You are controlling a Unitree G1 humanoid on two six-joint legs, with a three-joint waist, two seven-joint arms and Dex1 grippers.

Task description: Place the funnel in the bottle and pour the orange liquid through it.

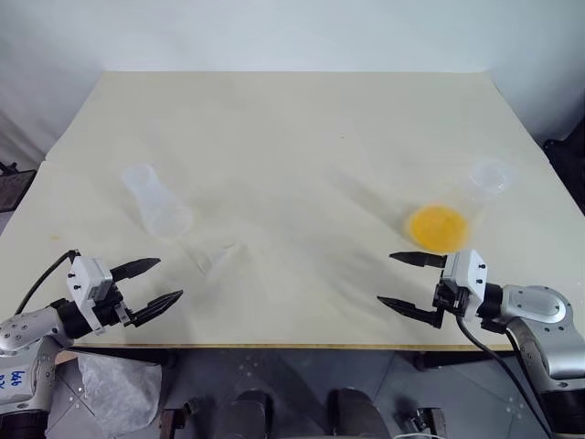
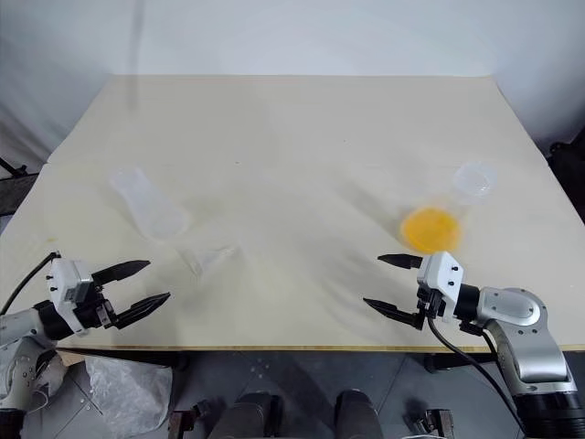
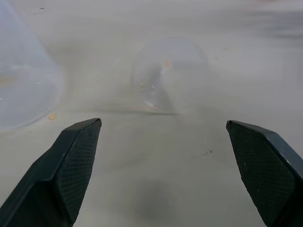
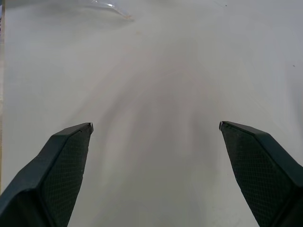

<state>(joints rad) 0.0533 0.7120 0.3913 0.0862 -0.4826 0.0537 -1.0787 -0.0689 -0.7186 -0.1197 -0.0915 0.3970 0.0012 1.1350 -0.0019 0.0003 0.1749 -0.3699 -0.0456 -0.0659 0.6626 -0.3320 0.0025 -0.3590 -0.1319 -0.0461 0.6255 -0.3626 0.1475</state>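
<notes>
The milky bottle point(image 1: 155, 203) stands on the left of the cream table point(image 1: 292, 128). Just in front of it and a little to its right, the small see-through funnel point(image 1: 208, 255) lies on its side; the left wrist view shows the funnel point(image 3: 168, 75) straight ahead of the fingers. My left gripper point(image 1: 155, 282) hovers open and empty at the front left edge, short of the funnel. The orange liquid point(image 1: 439, 227) pools in the base of a clearer flask point(image 1: 482, 179) on the right. Below it, my right gripper point(image 1: 402, 280) is open and empty.
A crumpled plastic bag point(image 1: 114, 389) lies on the floor under the table's front left corner. A white wall rises behind the table's far edge. The table's near edge runs just under both grippers.
</notes>
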